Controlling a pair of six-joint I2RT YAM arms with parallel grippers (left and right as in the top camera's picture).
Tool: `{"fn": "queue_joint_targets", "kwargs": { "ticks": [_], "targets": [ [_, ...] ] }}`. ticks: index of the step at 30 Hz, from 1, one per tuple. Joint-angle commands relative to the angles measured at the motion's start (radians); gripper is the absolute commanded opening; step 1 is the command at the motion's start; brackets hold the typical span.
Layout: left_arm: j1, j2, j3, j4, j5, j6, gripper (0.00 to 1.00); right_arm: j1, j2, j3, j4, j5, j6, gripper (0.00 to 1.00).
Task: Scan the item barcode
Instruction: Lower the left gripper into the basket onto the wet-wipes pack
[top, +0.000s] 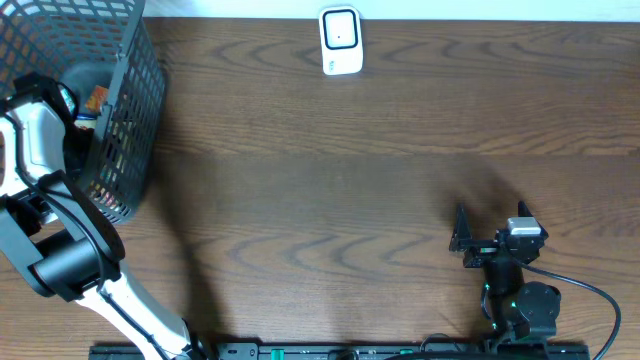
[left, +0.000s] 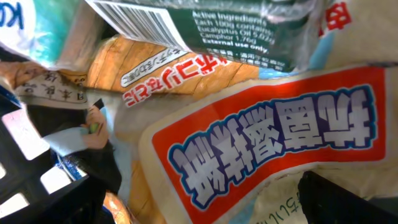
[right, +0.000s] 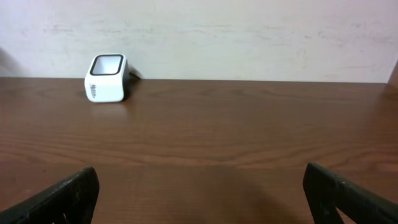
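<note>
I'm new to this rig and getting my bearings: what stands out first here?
The left arm reaches into the black wire basket at the far left, open above a bold red-labelled packet among others. A white scanner stands alone at the far edge; the right gripper sits open near the front.

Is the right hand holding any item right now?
No, the right hand is open, with only bare wooden table between its fingers.
</note>
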Motion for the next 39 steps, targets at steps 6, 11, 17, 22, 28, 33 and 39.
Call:
{"fn": "queue_joint_targets", "kwargs": {
  "ticks": [6,11,17,22,28,33,39],
  "targets": [
    [0.002,-0.015,-0.027,0.096,-0.034,0.207,0.98,-0.001,-0.006,-0.002,-0.006,0.001,-0.009,0.99],
    [0.002,-0.072,0.03,0.098,-0.033,0.137,0.98,-0.001,-0.006,-0.002,-0.006,0.001,-0.009,0.99],
    [0.002,-0.171,0.039,0.153,-0.027,0.116,0.98,-0.001,-0.006,-0.002,-0.006,0.001,-0.009,0.99],
    [0.002,-0.168,0.025,0.115,-0.027,0.115,0.98,-0.001,-0.006,-0.002,-0.006,0.001,-0.009,0.99],
    [0.002,-0.13,-0.058,0.077,-0.03,-0.04,0.98,-0.001,-0.006,-0.002,-0.006,0.001,-0.009,0.99],
    [0.002,-0.091,-0.117,0.08,-0.03,-0.164,0.97,-0.001,-0.006,-0.002,-0.006,0.001,-0.009,0.99],
    [0.002,-0.023,-0.124,0.116,-0.029,-0.199,0.98,-0.001,-0.006,-0.002,-0.006,0.001,-0.009,0.99]
  ]
}}
